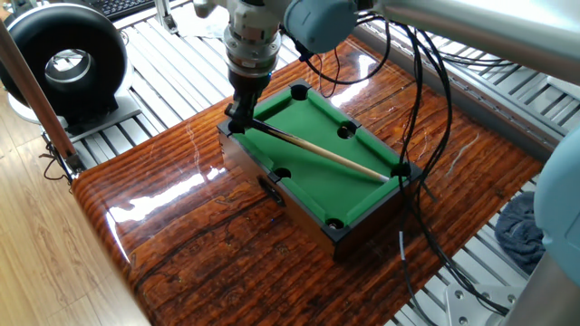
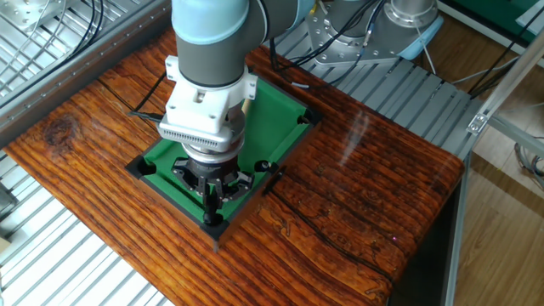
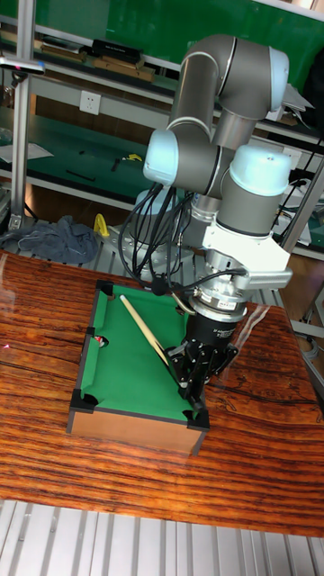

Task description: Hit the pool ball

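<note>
1. Here, in one fixed view, we see the hand (image 1: 237,122) come straight down over the 10 o'clock corner of the small pool table (image 1: 299,214), which stands on the glossy wooden bench (image 1: 181,240).
   - Its fingers are closed on the butt end of the cue (image 1: 317,149).
   - The cue lies across the green felt toward 4 o'clock, and its tip reaches the corner pocket (image 1: 401,169) there.
   - We cannot make out the pool ball on the felt, so we cannot tell where it lies.
   - Black cables (image 1: 412,109) hang beside that same corner.

2. In the other fixed view, the arm's wrist hides most of the felt.
   - The hand (image 2: 210,202) points down at the pool table's 6 o'clock corner (image 2: 212,225).
   - Only a short piece of cue (image 2: 246,105) shows past the wrist, at 12 o'clock from the hand.
   - The ball does not show here.

3. In the tall fixed view, the hand (image 3: 193,382) sits just above the 5 o'clock corner of the pool table (image 3: 135,430), clamped on the cue (image 3: 148,337).
   - The cue slants up toward 11 o'clock over the felt.
   - We find no ball on the visible felt here either, so its place stays untold.
</note>
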`<state>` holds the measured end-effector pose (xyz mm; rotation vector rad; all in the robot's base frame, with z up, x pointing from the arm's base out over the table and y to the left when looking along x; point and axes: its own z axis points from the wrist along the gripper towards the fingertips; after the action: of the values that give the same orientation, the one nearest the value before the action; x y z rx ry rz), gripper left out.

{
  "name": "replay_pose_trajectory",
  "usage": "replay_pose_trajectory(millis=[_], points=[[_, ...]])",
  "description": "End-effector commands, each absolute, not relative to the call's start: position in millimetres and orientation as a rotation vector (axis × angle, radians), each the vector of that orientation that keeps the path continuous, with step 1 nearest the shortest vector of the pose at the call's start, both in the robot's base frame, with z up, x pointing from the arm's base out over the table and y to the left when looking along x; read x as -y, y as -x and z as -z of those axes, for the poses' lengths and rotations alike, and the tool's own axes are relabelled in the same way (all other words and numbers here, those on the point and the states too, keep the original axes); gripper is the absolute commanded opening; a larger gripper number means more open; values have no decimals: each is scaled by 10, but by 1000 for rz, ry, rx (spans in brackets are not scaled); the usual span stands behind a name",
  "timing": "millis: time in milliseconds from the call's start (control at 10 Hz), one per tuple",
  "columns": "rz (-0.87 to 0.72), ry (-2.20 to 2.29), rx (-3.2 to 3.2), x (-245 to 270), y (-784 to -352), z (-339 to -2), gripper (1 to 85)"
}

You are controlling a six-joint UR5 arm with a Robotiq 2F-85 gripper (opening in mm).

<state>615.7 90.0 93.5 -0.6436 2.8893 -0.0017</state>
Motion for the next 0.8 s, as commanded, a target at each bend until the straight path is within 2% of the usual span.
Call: replay_pose_trajectory(millis=[0,300,400,600,700], points=[[-67,613,-2887,-987,-6167,-957,13],[-52,623,-2878,-970,-6239,-1006,13],[-25,613,-2885,-935,-6253,-1010,53],[-29,598,-2882,-951,-6300,-1028,360],[2,630,-2869,-906,-6364,-1051,480]])
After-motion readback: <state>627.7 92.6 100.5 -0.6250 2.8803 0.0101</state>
